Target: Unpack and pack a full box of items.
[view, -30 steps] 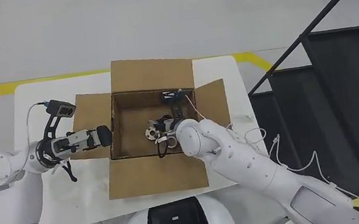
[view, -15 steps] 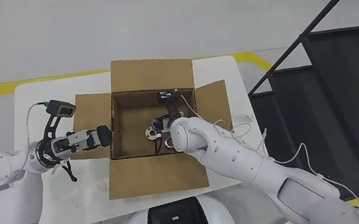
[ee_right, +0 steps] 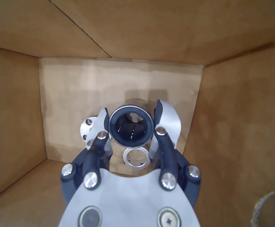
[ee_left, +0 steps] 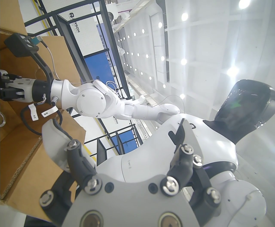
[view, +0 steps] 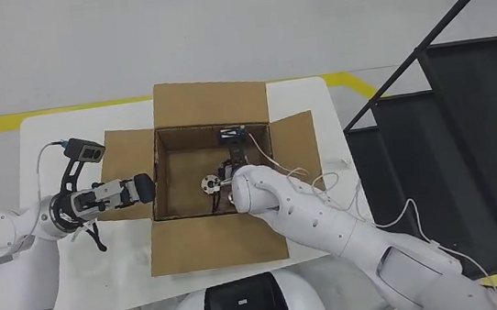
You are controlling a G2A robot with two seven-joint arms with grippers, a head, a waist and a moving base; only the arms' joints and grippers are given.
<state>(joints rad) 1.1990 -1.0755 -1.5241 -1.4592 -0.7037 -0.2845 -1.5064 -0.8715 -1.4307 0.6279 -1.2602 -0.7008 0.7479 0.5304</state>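
One metal cylinder (ee_right: 131, 126), black-rimmed and hollow, on end inside the cardboard box (view: 217, 243): held between my right fingers (ee_right: 169, 122), which are closed narrow against its two sides. Long axis upright, bore facing straight up my wrist, so the way out looks to be a plain vertical lift clear of the walls. Two further items on the box floor: one metal ring (ee_right: 126, 159) just beside the cylinder, one holed disc (ee_right: 85, 127) partly behind a finger. My left fingers (ee_left: 53, 137): spread wide, empty, outside the box by its side flap, the farther hand. Box, flaps open, on a white table (view: 53, 140). Room: grey floor, yellow line (view: 41, 117), black stairs (view: 449, 132) on my right.
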